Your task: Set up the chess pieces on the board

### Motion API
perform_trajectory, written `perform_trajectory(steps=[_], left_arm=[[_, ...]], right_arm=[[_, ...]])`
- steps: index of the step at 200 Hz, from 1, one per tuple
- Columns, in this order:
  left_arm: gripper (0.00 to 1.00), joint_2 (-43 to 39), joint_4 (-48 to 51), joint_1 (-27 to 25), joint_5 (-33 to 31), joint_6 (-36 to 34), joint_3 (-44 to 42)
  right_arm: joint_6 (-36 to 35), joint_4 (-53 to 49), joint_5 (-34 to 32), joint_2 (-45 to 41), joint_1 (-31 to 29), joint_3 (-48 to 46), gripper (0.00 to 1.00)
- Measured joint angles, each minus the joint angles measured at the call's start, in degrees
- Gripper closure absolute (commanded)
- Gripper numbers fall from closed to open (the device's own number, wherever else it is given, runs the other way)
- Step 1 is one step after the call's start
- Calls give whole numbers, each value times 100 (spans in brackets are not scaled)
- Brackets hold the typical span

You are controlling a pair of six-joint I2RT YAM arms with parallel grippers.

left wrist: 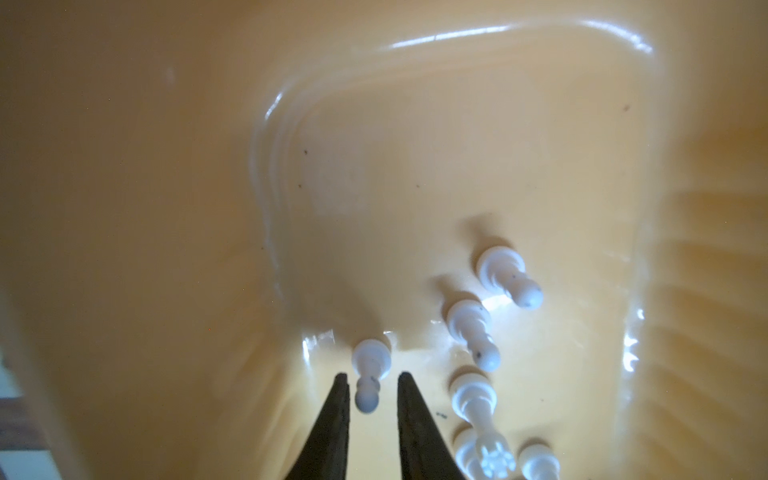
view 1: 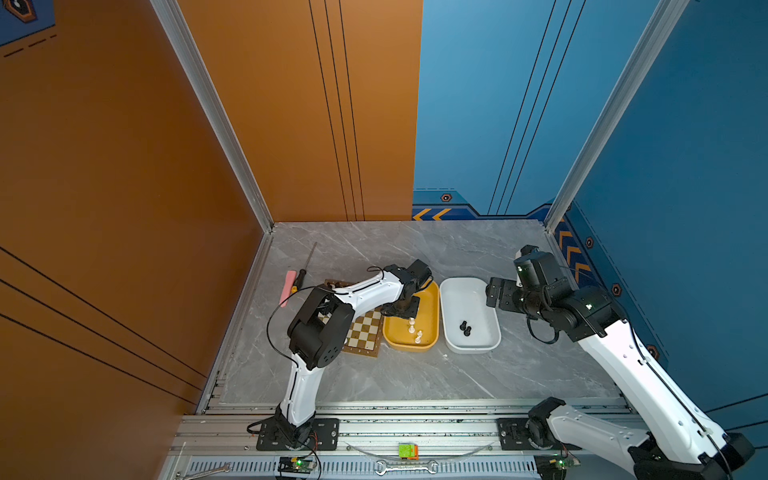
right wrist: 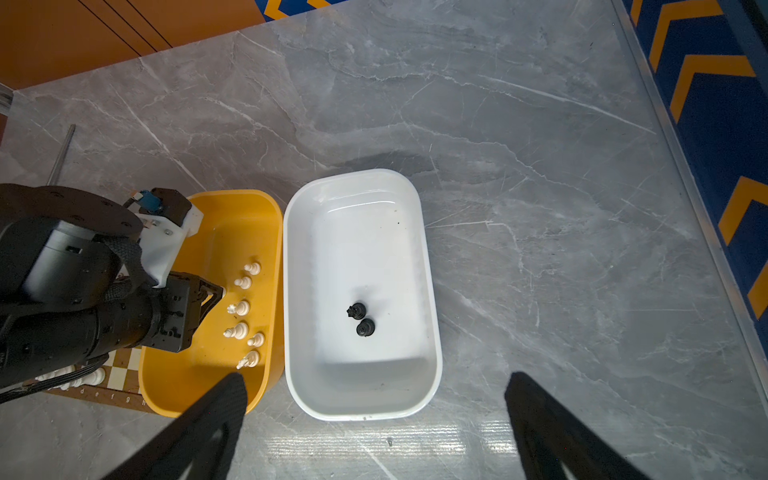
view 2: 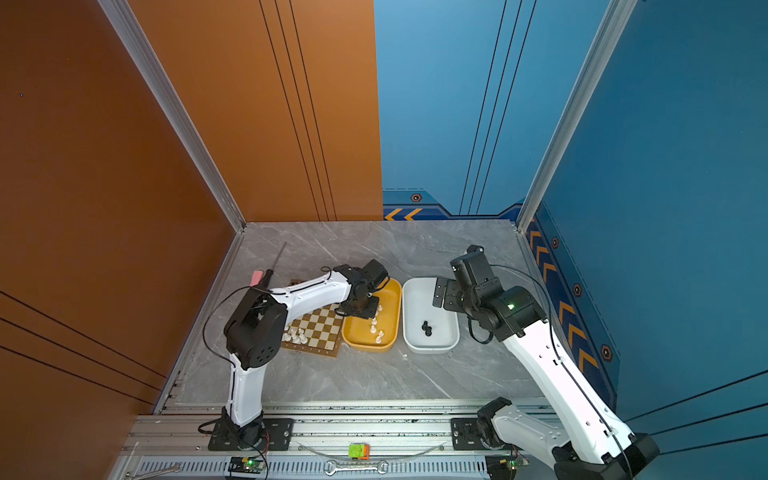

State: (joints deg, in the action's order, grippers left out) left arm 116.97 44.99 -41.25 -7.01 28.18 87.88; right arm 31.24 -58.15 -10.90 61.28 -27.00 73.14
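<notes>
The board (view 1: 365, 332) (view 2: 320, 328) lies left of a yellow tub (view 1: 433, 299) (right wrist: 249, 208), partly under my left arm. Several white pieces (view 2: 296, 334) stand on its near left squares. More white pieces (right wrist: 243, 307) (left wrist: 471, 324) stand in the yellow tub. My left gripper (left wrist: 372, 376) (view 1: 409, 315) reaches down into that tub, its jaws narrowly open on either side of a white pawn (left wrist: 371, 361), with slim gaps showing. Two black pieces (right wrist: 360, 319) (view 1: 465, 328) sit in a white tub (right wrist: 428, 291) (view 1: 469, 291). My right gripper (right wrist: 378, 378) (view 1: 494, 293) hangs wide open and empty over the white tub's right rim.
A screwdriver (view 1: 305, 268) and a pink tool (view 1: 286, 286) lie beyond the board at the left. Both tubs stand side by side, almost touching. A wrench (view 1: 405, 467) and a green-orange block (view 1: 408, 451) rest on the front rail. Walls close in on the left, back and right.
</notes>
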Motion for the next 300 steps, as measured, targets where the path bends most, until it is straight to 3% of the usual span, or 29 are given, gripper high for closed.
perform_trajectory(steps=[128, 185, 242, 300], left_arm=[[93, 81, 7, 17, 0, 15, 11], [94, 0, 262, 31, -2, 9, 190], [93, -1080, 601, 31, -151, 17, 92], [92, -2485, 767, 273, -461, 192, -1174]], right_arm=[[-142, -109, 85, -4, 131, 0, 0], [-142, -142, 153, -17, 131, 0, 0], [-142, -122, 293, 20, 105, 0, 0], [-142, 35, 350, 313, -181, 2, 0]])
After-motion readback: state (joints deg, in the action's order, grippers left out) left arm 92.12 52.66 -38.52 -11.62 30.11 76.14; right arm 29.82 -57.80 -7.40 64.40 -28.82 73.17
